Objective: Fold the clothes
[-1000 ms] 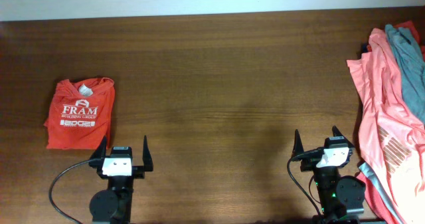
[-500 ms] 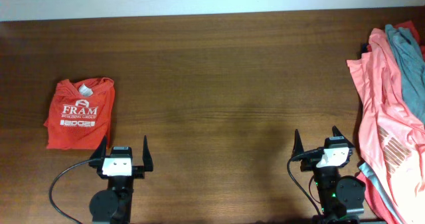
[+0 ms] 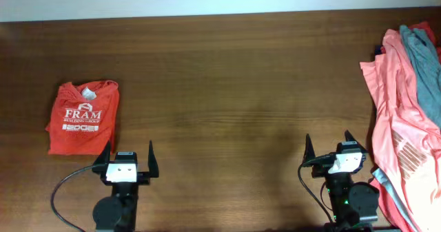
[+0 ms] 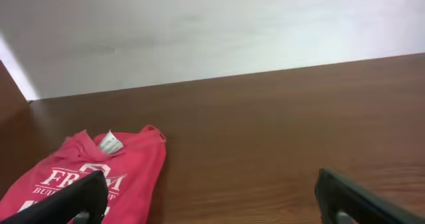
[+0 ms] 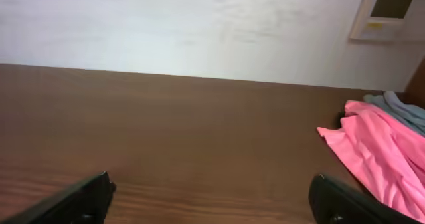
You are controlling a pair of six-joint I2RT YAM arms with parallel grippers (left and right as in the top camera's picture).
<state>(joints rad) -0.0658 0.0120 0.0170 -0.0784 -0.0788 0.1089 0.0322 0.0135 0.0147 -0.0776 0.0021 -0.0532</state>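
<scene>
The orange-red T-shirt (image 3: pixel 82 116) with white "FRAM" print lies folded into a small rectangle at the table's left; it also shows in the left wrist view (image 4: pixel 86 177). A pile of salmon-pink shirts (image 3: pixel 400 122) with a grey garment (image 3: pixel 422 60) on top lies at the right edge; the pink fabric shows in the right wrist view (image 5: pixel 378 154). My left gripper (image 3: pixel 127 154) is open and empty at the front edge, just right of and below the folded shirt. My right gripper (image 3: pixel 331 144) is open and empty at the front, left of the pile.
The brown wooden table (image 3: pixel 234 87) stretches between the folded shirt and the pile. A white wall runs behind the far edge, with a small wall panel (image 5: pixel 387 10) at the right. Black cables loop beside both arm bases.
</scene>
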